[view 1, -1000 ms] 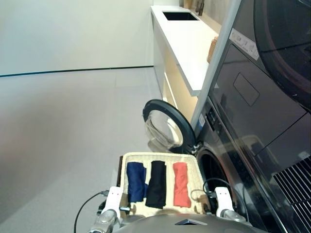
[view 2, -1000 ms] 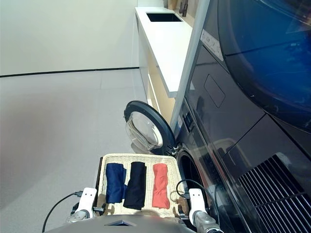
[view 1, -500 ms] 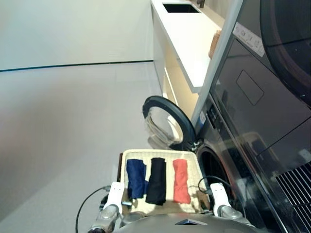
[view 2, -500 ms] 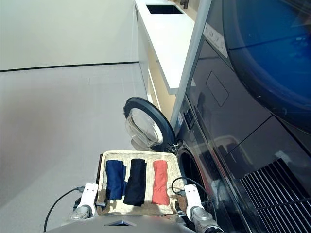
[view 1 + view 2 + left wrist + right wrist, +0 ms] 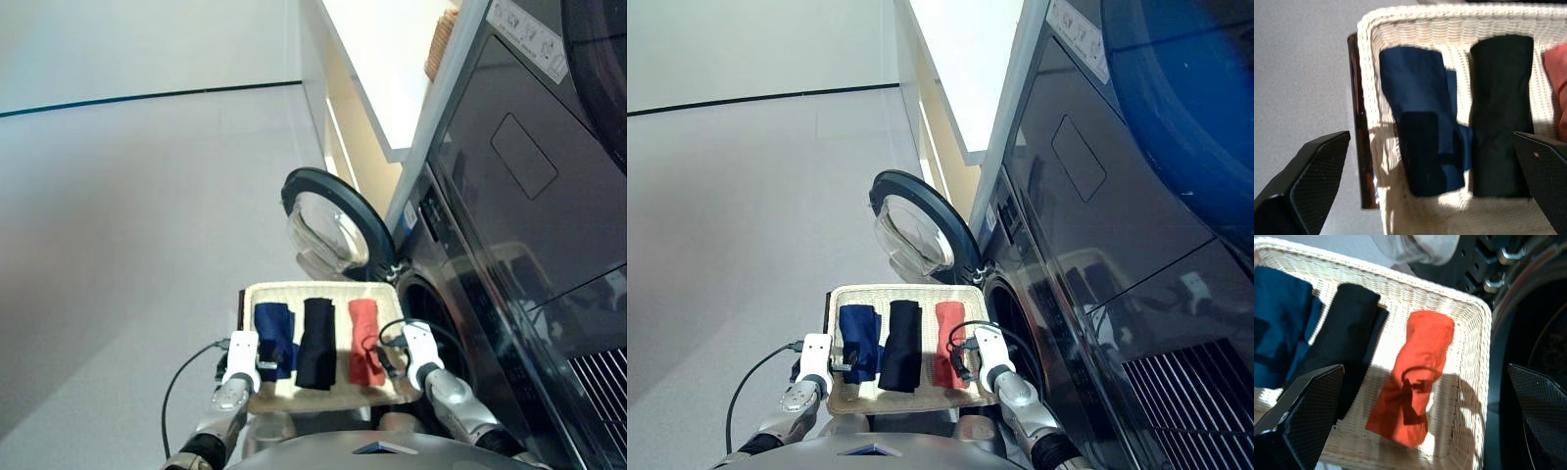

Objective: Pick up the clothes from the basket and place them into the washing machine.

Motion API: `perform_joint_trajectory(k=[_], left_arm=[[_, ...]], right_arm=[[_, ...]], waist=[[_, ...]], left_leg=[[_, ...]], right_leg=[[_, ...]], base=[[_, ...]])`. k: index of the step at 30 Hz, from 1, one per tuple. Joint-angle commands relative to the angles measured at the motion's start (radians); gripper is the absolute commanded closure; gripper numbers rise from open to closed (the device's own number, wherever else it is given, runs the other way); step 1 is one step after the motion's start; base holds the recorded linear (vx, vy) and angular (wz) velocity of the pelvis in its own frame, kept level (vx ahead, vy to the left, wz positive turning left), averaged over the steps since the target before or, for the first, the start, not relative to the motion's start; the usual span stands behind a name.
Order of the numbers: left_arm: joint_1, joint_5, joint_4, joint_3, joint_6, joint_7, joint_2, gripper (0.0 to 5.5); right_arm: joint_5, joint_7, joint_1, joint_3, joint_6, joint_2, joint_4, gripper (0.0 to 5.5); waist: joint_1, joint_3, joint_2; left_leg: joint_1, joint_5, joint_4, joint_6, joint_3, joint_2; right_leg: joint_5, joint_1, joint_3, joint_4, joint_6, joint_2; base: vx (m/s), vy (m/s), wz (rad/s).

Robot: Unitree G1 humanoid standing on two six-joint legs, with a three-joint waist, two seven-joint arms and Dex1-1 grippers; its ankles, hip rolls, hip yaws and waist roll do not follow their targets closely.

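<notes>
The cream wicker basket [image 5: 260,295] sits in front of me with the clothes side by side in it: a navy strip [image 5: 275,336], a black strip [image 5: 316,341] and a red-orange strip [image 5: 363,338]. My left gripper [image 5: 245,360] hovers open over the basket's near left corner, with the navy garment [image 5: 1420,127] between its spread fingers [image 5: 1312,176]. Above the near right corner my right gripper [image 5: 397,352] is open over the red-orange garment [image 5: 1418,367]. The washing machine [image 5: 443,338] stands just right of the basket, and its round glass door [image 5: 331,230] is swung open behind the basket.
A dark appliance [image 5: 519,166] is stacked above the washing machine on the right. A white counter [image 5: 382,59] runs along the wall beyond the door. Grey floor [image 5: 127,245] spreads to the left. The basket has a dark edge [image 5: 1359,161] on its left side.
The camera has tilted downward. Both arms have reached forward, so the grippers now hang over the basket's near corners instead of sitting at its front edge. The clothes lie as before.
</notes>
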State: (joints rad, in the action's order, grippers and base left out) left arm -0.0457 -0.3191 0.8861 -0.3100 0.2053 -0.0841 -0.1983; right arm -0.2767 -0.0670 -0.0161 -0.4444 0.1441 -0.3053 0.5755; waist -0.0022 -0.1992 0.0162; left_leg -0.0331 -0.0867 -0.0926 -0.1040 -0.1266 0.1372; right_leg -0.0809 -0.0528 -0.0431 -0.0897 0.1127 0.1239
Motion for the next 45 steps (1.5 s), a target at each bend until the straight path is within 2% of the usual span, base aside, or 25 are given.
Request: perform_joint_trajectory(k=[1,5,6,7,11,18,22,30,35,45], left_arm=[[-0.17,-0.039,-0.003,-0.07,0.056,-0.051,0.018,0.0],[-0.243,-0.084,-0.035,-0.076,0.065,-0.103,0.014,0.0],[-0.244,-0.084,-0.035,-0.076,0.065,-0.103,0.014,0.0],[-0.276,-0.095,-0.059,-0.074,0.063,-0.129,0.007,0.0],[-0.349,-0.138,-0.063,-0.073,0.064,-0.177,0.021,0.0],[-0.474,-0.182,-0.075,-0.049,0.069,-0.264,0.021,0.0],[-0.538,-0.201,-0.045,-0.03,0.061,-0.303,0.019,0.0],[-0.639,-0.267,0.057,0.023,0.048,-0.361,0.021,0.0],[-0.679,-0.29,0.134,0.046,0.03,-0.362,0.01,0.0],[-0.783,-0.308,0.263,0.087,-0.001,-0.343,-0.049,0.0]], right_arm=[[-0.065,0.025,0.128,0.001,0.069,-0.047,-0.169,0.0],[-0.116,0.061,0.187,0.001,0.1,-0.063,-0.307,0.0],[-0.116,0.061,0.187,0.001,0.099,-0.063,-0.307,0.0],[-0.128,0.08,0.206,0.005,0.116,-0.078,-0.414,0.0],[-0.097,0.126,0.245,0.007,0.135,-0.097,-0.532,0.0],[-0.092,0.18,0.335,-0.015,0.165,-0.092,-0.689,0.0],[-0.076,0.204,0.381,-0.044,0.174,-0.081,-0.736,0.0],[-0.077,0.238,0.417,-0.068,0.183,-0.071,-0.752,0.0],[-0.084,0.247,0.426,-0.073,0.19,-0.074,-0.752,0.0],[-0.152,0.223,0.429,-0.084,0.21,-0.086,-0.783,0.0]], waist=[[-0.006,-0.106,-0.009],[-0.013,-0.177,0.006],[-0.013,-0.175,0.006],[-0.018,-0.2,0.01],[-0.029,-0.241,0.02],[-0.049,-0.321,0.03],[-0.058,-0.321,0.04],[-0.068,-0.321,0.046],[-0.075,-0.321,0.052],[-0.097,-0.321,0.073]], left_leg=[[0.004,0.082,0.093,0.027,-0.047,-0.036],[0.134,0.118,0.244,0.023,-0.031,-0.012],[0.138,0.12,0.248,0.023,-0.031,-0.012],[0.196,0.143,0.316,0.024,-0.015,-0.001],[0.296,0.177,0.422,0.022,0.015,0.0],[0.482,0.201,0.55,0.028,0.034,0.006],[0.602,0.21,0.606,0.031,0.041,0.01],[0.715,0.211,0.643,0.024,0.045,0.017],[0.753,0.216,0.662,0.019,0.051,0.022],[0.812,0.221,0.692,0.014,0.054,0.034]], right_leg=[[0.087,0.073,-0.014,0.136,0.021,0.032],[0.123,0.21,0.012,0.291,0.01,0.013],[0.124,0.214,0.012,0.294,0.01,0.013],[0.155,0.283,0.023,0.391,0.008,0.004],[0.175,0.371,0.03,0.496,0.008,0.005],[0.188,0.555,0.054,0.613,-0.003,-0.002],[0.191,0.672,0.062,0.655,-0.006,-0.005],[0.199,0.783,0.067,0.689,-0.011,-0.011],[0.205,0.824,0.066,0.709,-0.01,-0.012],[0.208,0.885,0.073,0.734,-0.011,-0.025]], base=[[-0.171,-0.028,-0.129],[-0.142,-0.035,-0.082],[-0.089,-0.021,0.026],[-0.059,-0.019,0.041],[-0.06,-0.019,0.021],[-0.115,0.0,0.047],[-0.077,0.002,-0.087],[0.0,0.0,0.0],[0.0,0.0,0.0],[0.0,0.0,0.0]])
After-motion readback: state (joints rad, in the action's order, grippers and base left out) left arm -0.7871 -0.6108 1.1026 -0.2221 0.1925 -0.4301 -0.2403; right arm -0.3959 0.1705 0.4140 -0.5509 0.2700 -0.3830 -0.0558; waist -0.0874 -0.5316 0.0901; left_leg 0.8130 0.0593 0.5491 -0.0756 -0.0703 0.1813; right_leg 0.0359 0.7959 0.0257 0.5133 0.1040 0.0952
